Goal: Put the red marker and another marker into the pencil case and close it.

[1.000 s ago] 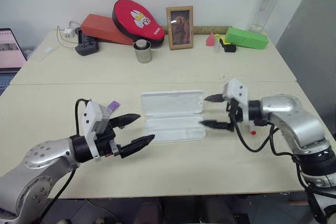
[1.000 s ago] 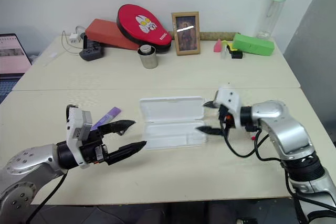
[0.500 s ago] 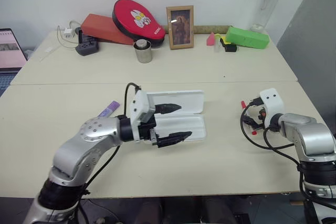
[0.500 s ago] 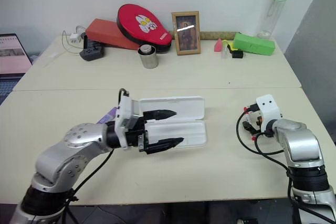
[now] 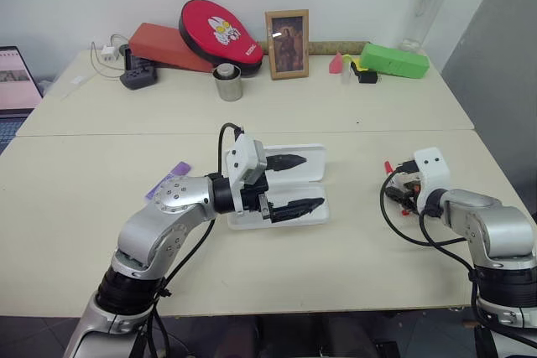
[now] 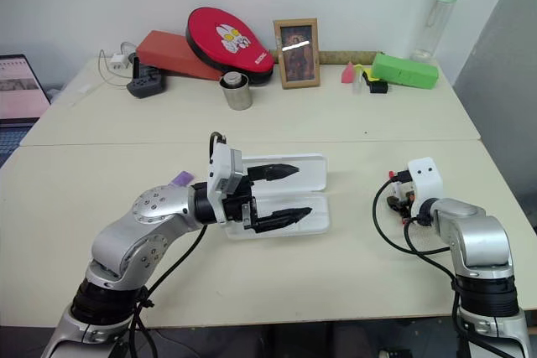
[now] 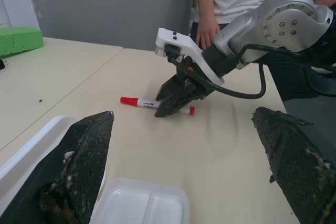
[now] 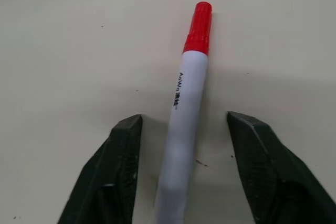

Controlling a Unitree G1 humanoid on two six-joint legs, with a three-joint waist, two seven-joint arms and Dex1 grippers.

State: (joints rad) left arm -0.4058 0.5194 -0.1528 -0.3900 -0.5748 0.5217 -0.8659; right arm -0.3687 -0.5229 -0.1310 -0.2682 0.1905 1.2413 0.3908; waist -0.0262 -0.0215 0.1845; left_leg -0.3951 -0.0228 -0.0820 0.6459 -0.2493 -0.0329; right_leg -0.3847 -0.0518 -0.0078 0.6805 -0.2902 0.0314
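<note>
- On the cream surface (image 5: pixel 352 249), toward its right side, the red marker (image 8: pixel 185 114) lies flat between the fingers of the right claw (image 8: pixel 184 174), a gap on each side; the fingers stand apart, not touching it.
- The left claw (image 5: pixel 302 182) hovers spread wide over the pencil case (image 5: pixel 315 169), which lies open.
- The purple marker (image 5: pixel 168 180) lies left of the case, behind the left arm.

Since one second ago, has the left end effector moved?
Yes. The left end effector moved rightward, from the table's left side to over the open pencil case.
</note>
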